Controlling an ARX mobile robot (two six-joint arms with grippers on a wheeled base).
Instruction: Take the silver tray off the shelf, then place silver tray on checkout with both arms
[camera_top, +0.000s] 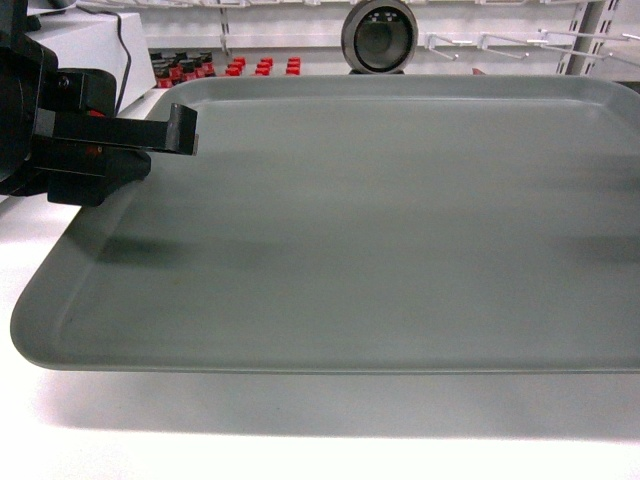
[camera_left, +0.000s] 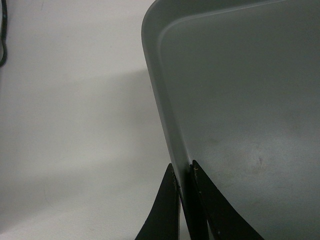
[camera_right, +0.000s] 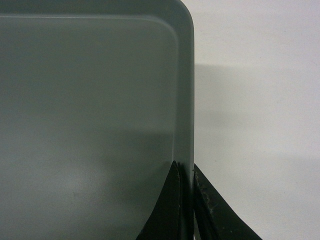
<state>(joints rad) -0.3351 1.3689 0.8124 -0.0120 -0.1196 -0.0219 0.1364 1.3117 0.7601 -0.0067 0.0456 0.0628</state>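
The silver tray (camera_top: 380, 220) fills most of the head view and hangs a little above the white checkout (camera_top: 300, 440), casting a shadow on it. My left gripper (camera_top: 182, 130) is shut on the tray's left rim near the far corner. In the left wrist view this gripper (camera_left: 182, 169) has one jaw under the tray (camera_left: 240, 100) rim and one inside it. In the right wrist view my right gripper (camera_right: 184, 167) is shut on the right rim of the tray (camera_right: 90, 110) the same way. The right gripper is outside the head view. The shelf is in view behind the tray.
The black round-headed scanner (camera_top: 380, 36) stands just behind the tray's far edge. Behind it are store shelves with red-capped bottles (camera_top: 235, 67) and white hooks (camera_top: 500, 42). A white box (camera_top: 95, 50) with a black cable sits at the far left.
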